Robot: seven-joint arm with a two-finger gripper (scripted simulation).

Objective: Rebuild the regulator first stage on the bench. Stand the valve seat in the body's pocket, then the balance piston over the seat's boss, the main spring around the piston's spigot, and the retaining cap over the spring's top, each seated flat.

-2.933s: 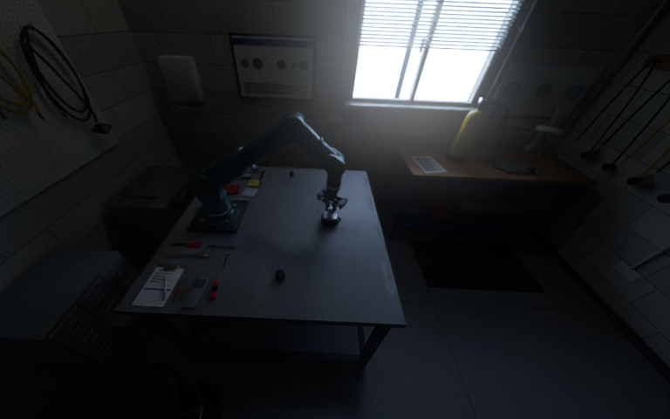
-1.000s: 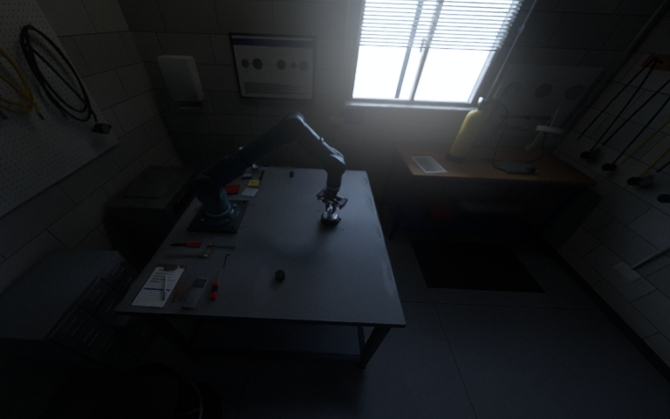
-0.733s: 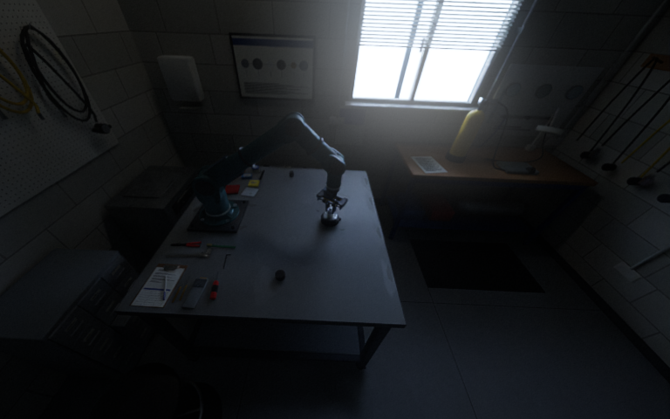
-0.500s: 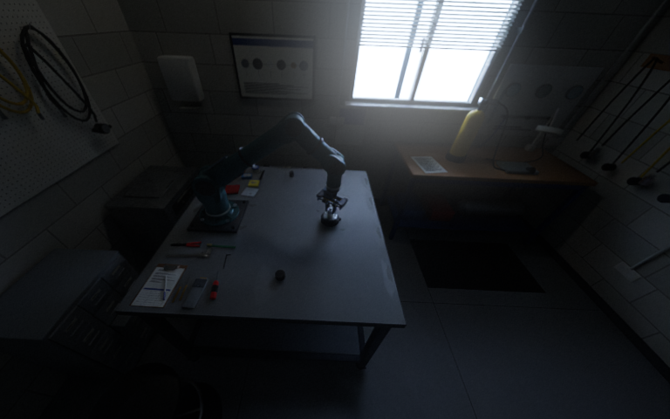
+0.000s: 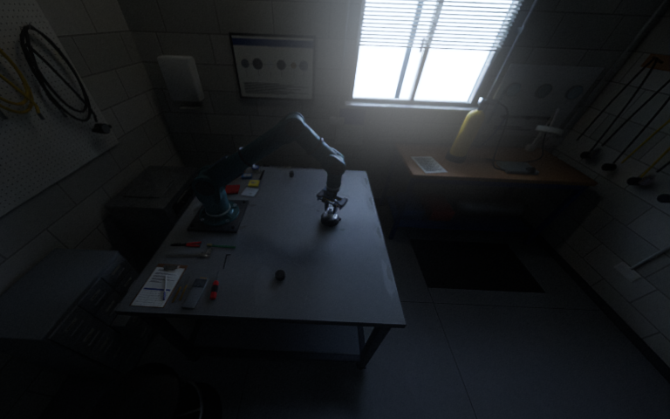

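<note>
A small stack of regulator parts (image 5: 330,218) stands on the right half of the dark bench, a pale metallic piece showing at its top; the light is too dim to tell the parts apart. My gripper (image 5: 331,208) is straight above it, fingers down around the top piece, and it is open, holding nothing. A small dark round part (image 5: 280,274) lies alone toward the near edge of the bench. Another small dark part (image 5: 291,173) sits near the far edge.
Hand tools (image 5: 188,244), a clipboard (image 5: 158,286) and a red-handled screwdriver (image 5: 214,290) lie along the bench's left side, near my arm's base (image 5: 217,212). Coloured blocks (image 5: 232,188) sit behind the base. A second bench with a yellow cylinder (image 5: 467,131) stands to the right.
</note>
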